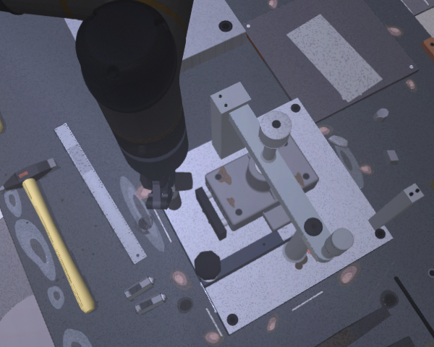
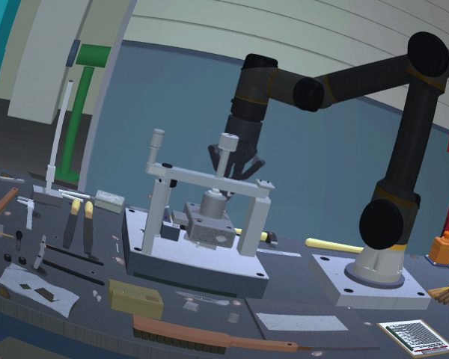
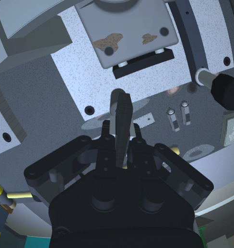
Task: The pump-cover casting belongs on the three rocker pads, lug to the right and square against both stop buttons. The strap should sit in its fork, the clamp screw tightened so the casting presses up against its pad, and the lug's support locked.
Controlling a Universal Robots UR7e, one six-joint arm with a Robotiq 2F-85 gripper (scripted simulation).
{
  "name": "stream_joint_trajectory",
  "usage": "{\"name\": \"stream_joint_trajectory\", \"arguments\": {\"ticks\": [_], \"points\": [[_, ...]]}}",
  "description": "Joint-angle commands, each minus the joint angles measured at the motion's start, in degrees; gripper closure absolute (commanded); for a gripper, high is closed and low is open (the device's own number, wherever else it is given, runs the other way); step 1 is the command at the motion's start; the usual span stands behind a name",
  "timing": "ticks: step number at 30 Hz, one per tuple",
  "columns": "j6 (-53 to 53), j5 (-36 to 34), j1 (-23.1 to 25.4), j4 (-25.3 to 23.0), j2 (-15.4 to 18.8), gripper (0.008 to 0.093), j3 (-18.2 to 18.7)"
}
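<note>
My gripper [image 3: 119, 134] hangs over the near-left edge of the fixture plate [image 1: 281, 239], closed on a long, narrow dark piece. The grey casting [image 1: 247, 190] sits on the plate, rust patches on its top. Its near face lies by the dark stop bar [image 1: 210, 213]. The strap [image 1: 281, 183] spans over the casting from the tall post [image 1: 225, 119] to the far column. The clamp screw [image 1: 275, 129] stands through the strap above the casting's boss. A dark bar with a black knob [image 1: 207, 264] lies along the plate's front.
A tan box [image 2: 136, 298] sits on the bench in front of the fixture. A hammer [image 1: 49, 228] and a steel rule [image 1: 97, 190] lie left of the plate. Two small pins [image 1: 144, 295] lie near its corner. A loose grey block [image 1: 395, 205] rests to the right.
</note>
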Motion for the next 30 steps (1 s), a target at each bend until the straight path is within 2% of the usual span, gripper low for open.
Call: {"name": "stream_joint_trajectory", "arguments": {"ticks": [1,12,30], "points": [[0.10,0.02,-0.01,-0.04,-0.01,0.0844,-0.02],[0.10,0.02,-0.01,-0.04,-0.01,0.0634,-0.02],[0.10,0.02,-0.01,0.89,-0.48,0.0634,-0.49]]}}
